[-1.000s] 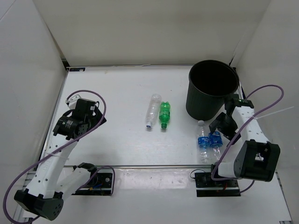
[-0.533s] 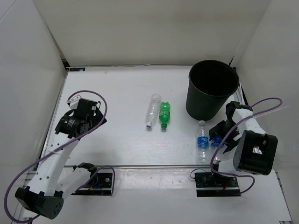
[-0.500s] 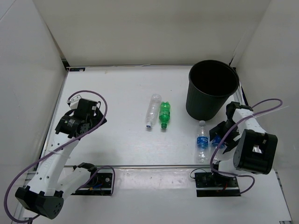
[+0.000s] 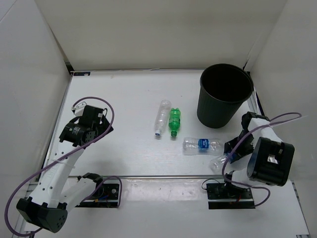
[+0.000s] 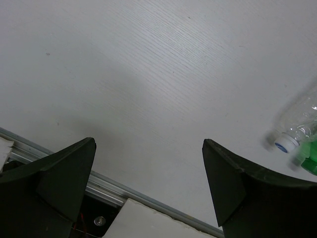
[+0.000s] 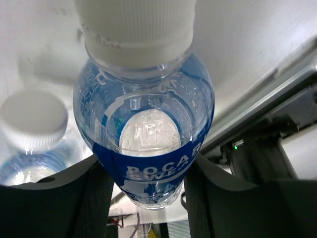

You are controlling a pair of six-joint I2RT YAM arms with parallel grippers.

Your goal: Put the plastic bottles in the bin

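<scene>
A white table (image 4: 124,99) seen from above carries one bin and four bottles, with two robot arms at its near edge.

The tall round black plastic bin (image 4: 216,114) stands upright in the far right corner. None of the four bottles is in it.

Two bottles lie side by side near the middle of the table, caps towards the near edge. One is the plain clear plastic bottle (image 4: 161,117) and the other, on its right, is the green plastic bottle (image 4: 174,122).

A third, the clear plastic bottle with a blue label (image 4: 202,145), lies on its side across the table. It is right of centre, near the near edge.

The fourth, a second blue-labelled clear bottle (image 6: 143,148), is at the near right corner. The right end effector (image 6: 148,171) is clenched on it, one dark finger against each side. Its white cap points towards the wrist camera, and another white cap shows just beside it.

The left end effector (image 5: 148,168) is released, fingers wide apart above bare table near the left edge, well apart from every bottle.
</scene>
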